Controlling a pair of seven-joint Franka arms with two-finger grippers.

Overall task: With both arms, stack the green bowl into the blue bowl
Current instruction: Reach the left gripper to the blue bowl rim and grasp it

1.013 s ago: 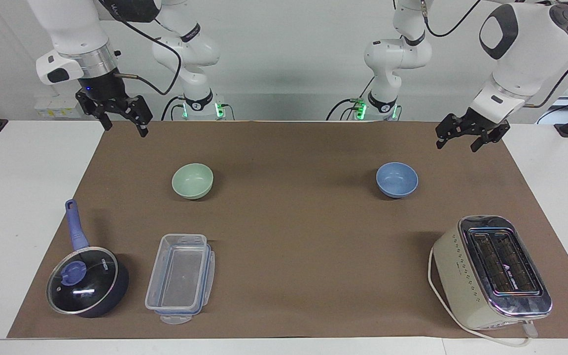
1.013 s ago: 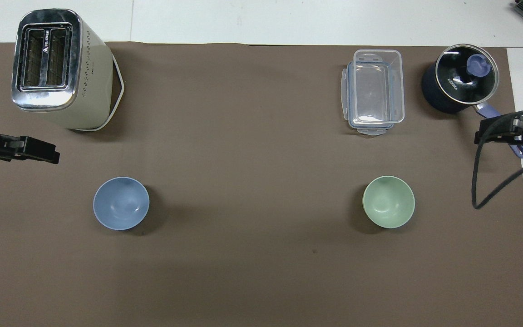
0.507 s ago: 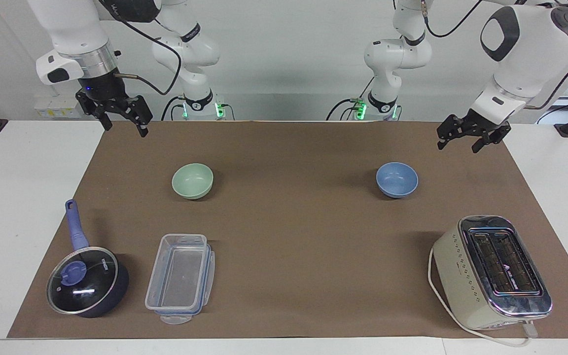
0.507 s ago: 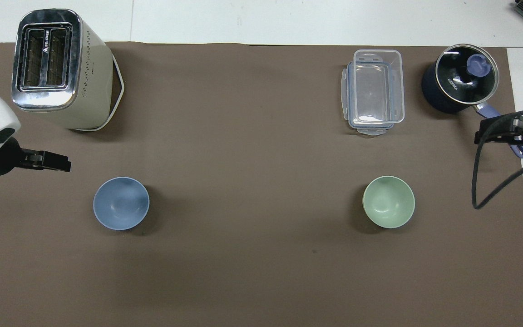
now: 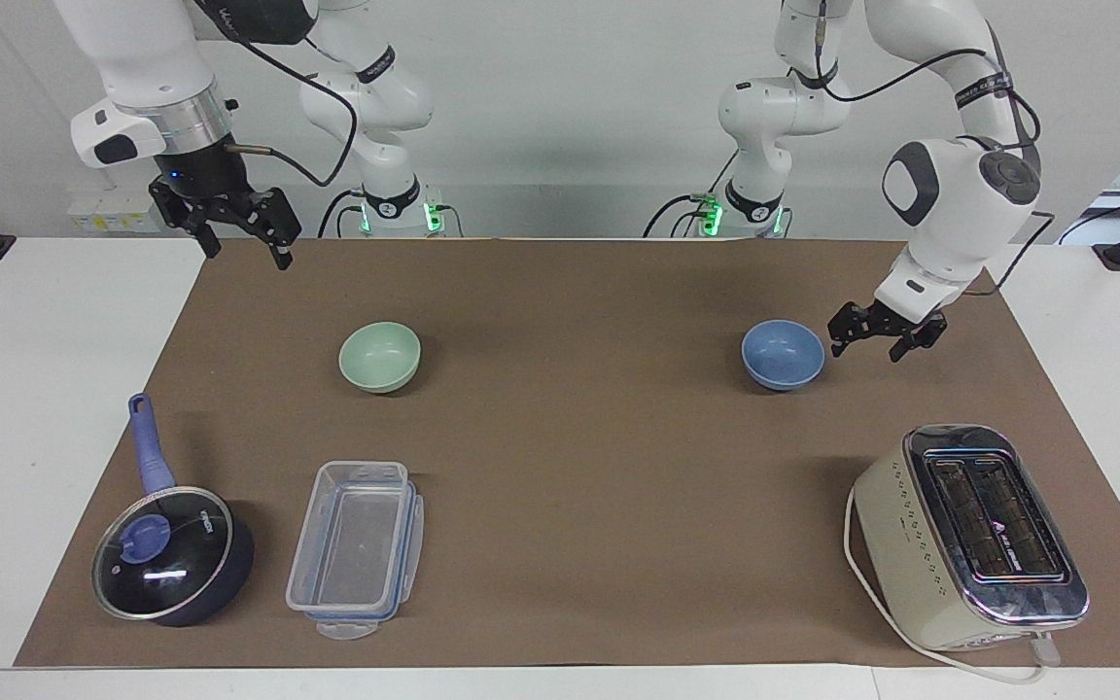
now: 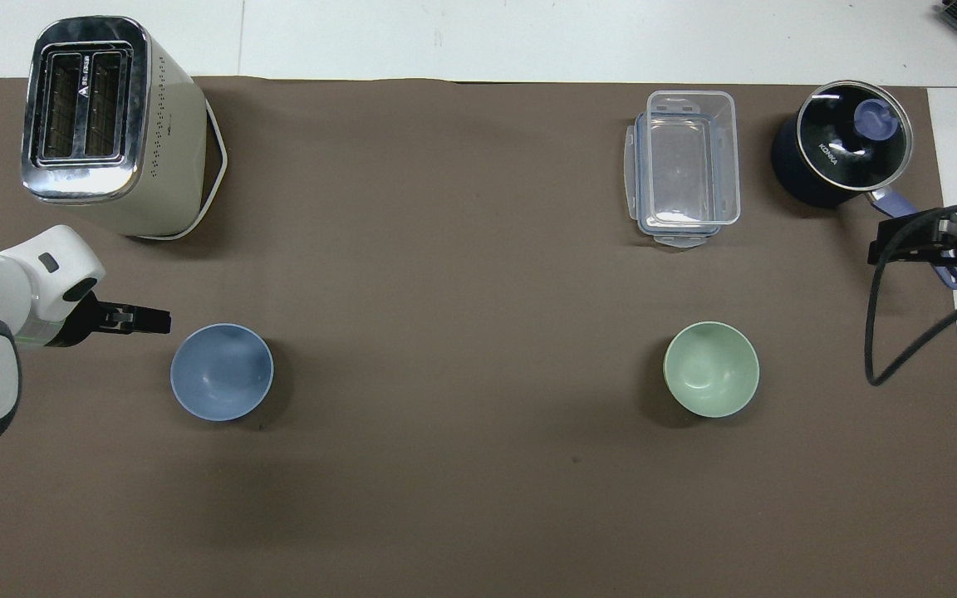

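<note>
Stacking not begun: pale mint-green bowl [image 5: 380, 356] and medium-blue bowl [image 5: 783, 354] sit well apart on brown-matted tabletop [image 5: 579, 467]; left hand [image 5: 875, 337] beside blue bowl, right hand [image 5: 241, 231] raised, both spread, empty.

From my remote station I log on the brown-matted worktop [image 6: 478, 249]: blue bowl [image 6: 222, 371] at 9 o'clock, left gripper [image 6: 146, 318] just beside its rim; green bowl [image 6: 711, 369] at 3 o'clock; toaster [image 6: 109, 124] at 10 o'clock; clear container [image 6: 684, 166] at 1 o'clock; lidded pot [image 6: 842, 141] at 2 o'clock, right gripper [image 6: 931, 241] over its handle.
</note>
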